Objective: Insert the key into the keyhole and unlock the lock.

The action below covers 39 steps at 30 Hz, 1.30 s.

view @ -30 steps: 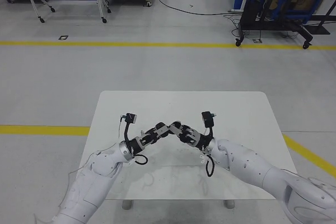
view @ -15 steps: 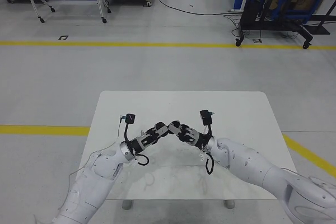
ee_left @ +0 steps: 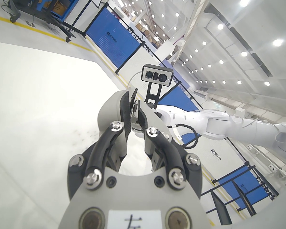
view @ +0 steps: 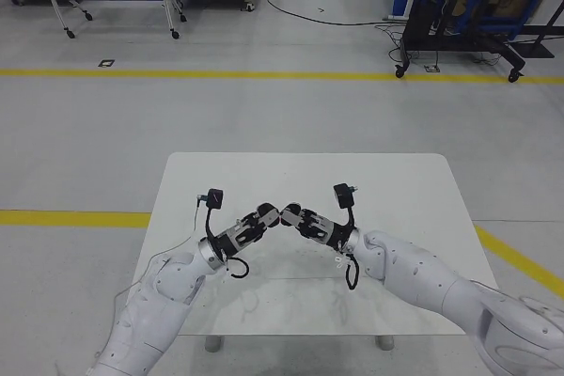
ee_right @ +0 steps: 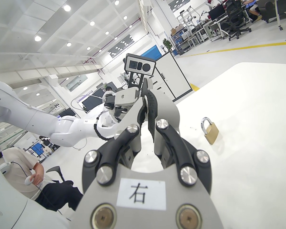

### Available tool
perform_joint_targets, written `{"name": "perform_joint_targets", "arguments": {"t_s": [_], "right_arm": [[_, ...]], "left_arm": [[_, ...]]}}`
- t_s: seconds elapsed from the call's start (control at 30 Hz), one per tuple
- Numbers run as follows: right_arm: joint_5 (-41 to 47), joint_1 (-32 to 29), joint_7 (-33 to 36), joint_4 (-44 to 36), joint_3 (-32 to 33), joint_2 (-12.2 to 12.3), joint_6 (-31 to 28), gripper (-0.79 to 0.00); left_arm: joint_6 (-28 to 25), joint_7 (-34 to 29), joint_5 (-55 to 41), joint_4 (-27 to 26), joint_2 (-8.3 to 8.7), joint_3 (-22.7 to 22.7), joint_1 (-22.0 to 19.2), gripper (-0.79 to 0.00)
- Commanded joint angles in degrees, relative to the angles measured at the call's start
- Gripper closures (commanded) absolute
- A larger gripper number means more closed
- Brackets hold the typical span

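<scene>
Above the middle of the desk (view: 404,188), the left fingers (ee_left: 125,110) at 9 o'clock and the right fingers (ee_right: 152,110) at 3 o'clock both pinched the key (ee_left: 133,110). It looked tiny, hard and slippery, so its flat head seemed best to hold. The brass padlock (ee_right: 210,132) lay apart on the desk.

I log a white desk (view: 404,179) with rounded corners, standing on a pale grey floor (view: 263,122). Beyond the desk's far edge, a yellow floor line (view: 263,73) runs parallel to that edge. A second yellow line (view: 56,218) meets the desk's left edge. Past the far right corner stands a black wheeled frame (view: 461,42), with a black cable (view: 310,19) lying on the floor near it. Past the far left corner I note castored rack legs (view: 175,33) and a small dark floor plate (view: 106,63). The left wrist view shows blue fence panels (ee_left: 102,32) and ceiling lights (ee_left: 244,1). The right wrist view shows a white cabinet (ee_right: 174,77), a potted plant (ee_right: 168,43) and black office chairs (ee_right: 236,22).
</scene>
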Motion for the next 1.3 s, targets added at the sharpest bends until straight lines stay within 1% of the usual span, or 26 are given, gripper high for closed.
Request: {"name": "perform_joint_targets", "arguments": {"t_s": [0.0, 0.23, 0.27, 0.3, 0.33, 0.57, 0.7, 0.93, 1.07, 1.13, 1.2, 1.27], "right_arm": [[0.6, 0.0, 0.6, -0.1, 0.0, 0.0, 0.0, 0.0], [1.7, 0.0, 2.2, -0.4, 0.5, 0.1, 0.0, 0.0], [1.7, -0.1, 2.3, -0.5, 0.6, 0.1, 0.0, -0.148], [1.7, -0.1, 2.3, -0.5, 0.8, 0.1, 0.0, -0.382], [1.7, -0.2, 2.2, -0.6, 0.9, 0.1, 0.0, -0.785], [1.0, -0.8, 1.1, -1.0, 2.0, 0.3, 0.0, -0.785], [0.6, -0.9, -0.4, -1.0, 2.7, 0.3, 0.0, -0.785], [0.6, -0.9, -0.4, -1.0, 2.7, 0.3, 0.0, -0.785], [0.6, -0.9, -0.4, -1.0, 2.7, 0.3, 0.0, -0.785], [0.3, -1.2, 1.6, -1.3, 2.9, 0.4, 1.2, -0.785], [2.3, -1.6, 4.9, -2.5, 3.5, 0.8, 0.0, -0.785], [3.7, -1.3, 11.6, -3.2, 3.5, 1.8, 0.0, -0.785]], "left_arm": [[0.0, 0.5, 0.6, -0.1, 0.0, 0.0, 0.1, 0.0], [0.3, 2.3, 2.9, 0.0, -0.02, -0.1, 0.1, 0.0], [0.3, 2.8, 3.3, 0.0, -0.02, -0.2, 0.2, 0.0], [0.3, 3.2, 3.7, 0.0, -0.03, -0.2, 0.2, 0.0], [0.3, 3.6, 4.0, -0.1, -0.04, -0.2, 0.3, 0.0], [0.4, 4.8, 4.8, -0.3, 0.02, -0.7, 0.6, 0.0], [0.5, 4.6, 2.9, -0.6, 0.11, -1.1, 0.9, 0.0], [0.6, 1.0, -2.6, -0.9, 0.54, -2.2, 1.4, 0.0], [0.8, -0.7, -3.9, -1.0, 0.82, -2.9, 1.7, 0.0], [0.3, -1.5, -3.9, -1.4, 0.93, -3.0, 2.0, 0.0], [-0.3, -2.4, -2.4, -2.1, 1.1, -3.0, 2.2, 0.0], [-0.4, -3.1, -1.3, -2.9, 1.24, -3.0, 2.6, 0.0]]}}
